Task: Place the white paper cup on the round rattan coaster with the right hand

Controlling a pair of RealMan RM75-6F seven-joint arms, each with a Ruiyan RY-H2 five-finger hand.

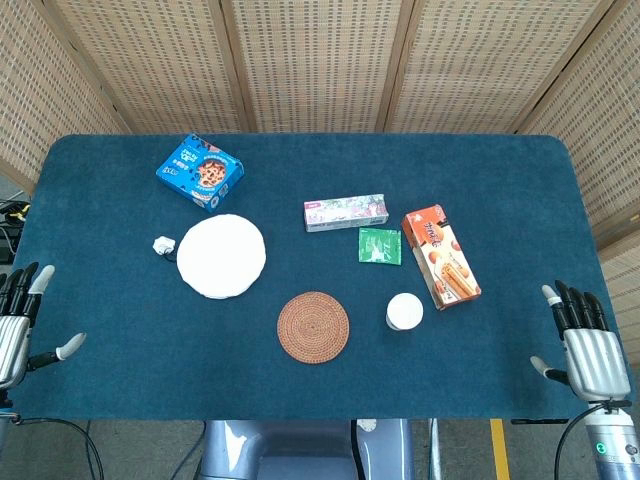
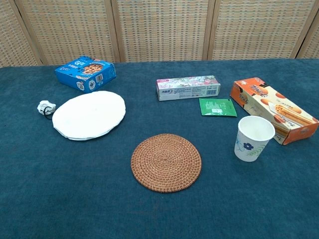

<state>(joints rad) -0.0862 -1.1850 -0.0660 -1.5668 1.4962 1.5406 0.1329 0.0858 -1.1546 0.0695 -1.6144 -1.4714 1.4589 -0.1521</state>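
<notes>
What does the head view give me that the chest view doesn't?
Only the head view shows the left hand and right hand, both open, holding nothing, at the table's near corners. Only the chest view shows the white paper cup's blue flower print and empty inside. Both show the cup upright, right of the bare rattan coaster.
</notes>
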